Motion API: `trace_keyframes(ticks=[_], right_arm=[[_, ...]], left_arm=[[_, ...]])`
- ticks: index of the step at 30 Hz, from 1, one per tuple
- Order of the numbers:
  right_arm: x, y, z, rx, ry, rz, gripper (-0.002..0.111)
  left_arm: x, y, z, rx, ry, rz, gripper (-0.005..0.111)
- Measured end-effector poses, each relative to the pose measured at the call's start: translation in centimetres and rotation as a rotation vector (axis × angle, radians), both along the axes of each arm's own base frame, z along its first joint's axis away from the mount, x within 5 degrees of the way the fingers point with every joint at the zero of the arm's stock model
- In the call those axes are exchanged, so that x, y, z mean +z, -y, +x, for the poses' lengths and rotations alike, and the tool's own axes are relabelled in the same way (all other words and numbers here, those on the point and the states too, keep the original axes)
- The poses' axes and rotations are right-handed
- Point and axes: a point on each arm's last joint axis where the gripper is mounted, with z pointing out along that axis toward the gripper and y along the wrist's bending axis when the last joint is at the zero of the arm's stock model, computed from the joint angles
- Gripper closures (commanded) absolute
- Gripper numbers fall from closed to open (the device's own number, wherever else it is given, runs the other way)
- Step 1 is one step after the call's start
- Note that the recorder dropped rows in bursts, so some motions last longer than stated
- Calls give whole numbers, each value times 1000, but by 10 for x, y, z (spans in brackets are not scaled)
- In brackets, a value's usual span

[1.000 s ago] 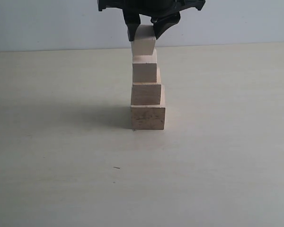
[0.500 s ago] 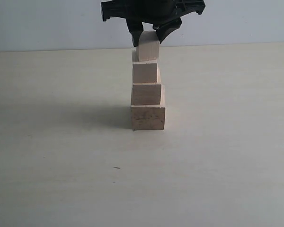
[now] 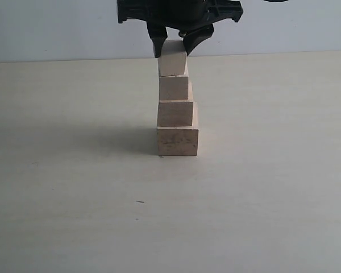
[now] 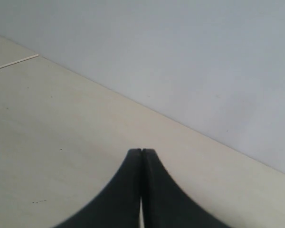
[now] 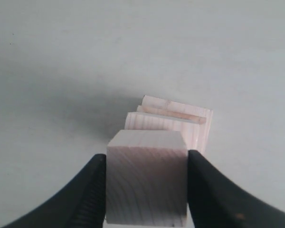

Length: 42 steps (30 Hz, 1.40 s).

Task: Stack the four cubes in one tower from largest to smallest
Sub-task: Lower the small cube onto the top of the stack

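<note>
exterior view: right gripper [image 3: 172,44] is grasping the smallest cube [image 3: 172,60], slightly tilted, atop the three stacked cubes [image 3: 177,114]; table [image 3: 273,170] is lying open all round.
left wrist view: left gripper [image 4: 141,154] is clenching tight, empty.
right wrist view: fingers [image 5: 92,190] are clamping the smallest cube's sides.

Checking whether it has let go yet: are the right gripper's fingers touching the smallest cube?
Touching. The right wrist view shows the right gripper with both fingers pressed flush against the smallest cube, no gap.
</note>
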Motion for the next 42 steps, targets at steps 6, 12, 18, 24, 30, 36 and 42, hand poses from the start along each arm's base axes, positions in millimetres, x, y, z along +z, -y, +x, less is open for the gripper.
trace_keyframes(ticks=[6, 12, 18, 24, 30, 36, 42], right_arm=[[0, 0, 0, -18, -3, 7, 108], [0, 1, 1, -60, 1, 7, 108], [0, 1, 1, -64, 1, 9, 107], [0, 1, 1, -64, 1, 9, 90], [0, 1, 1, -64, 1, 9, 79], [0, 1, 1, -64, 1, 9, 70], [0, 1, 1, -64, 1, 9, 63]], left_arm=[[0, 0, 0, 0, 0, 0, 107], [0, 0, 0, 0, 0, 0, 107], [0, 0, 0, 0, 0, 0, 107], [0, 0, 0, 0, 0, 0, 107], [0, 0, 0, 0, 0, 0, 107], [0, 0, 0, 0, 0, 0, 107], [0, 0, 0, 0, 0, 0, 107]])
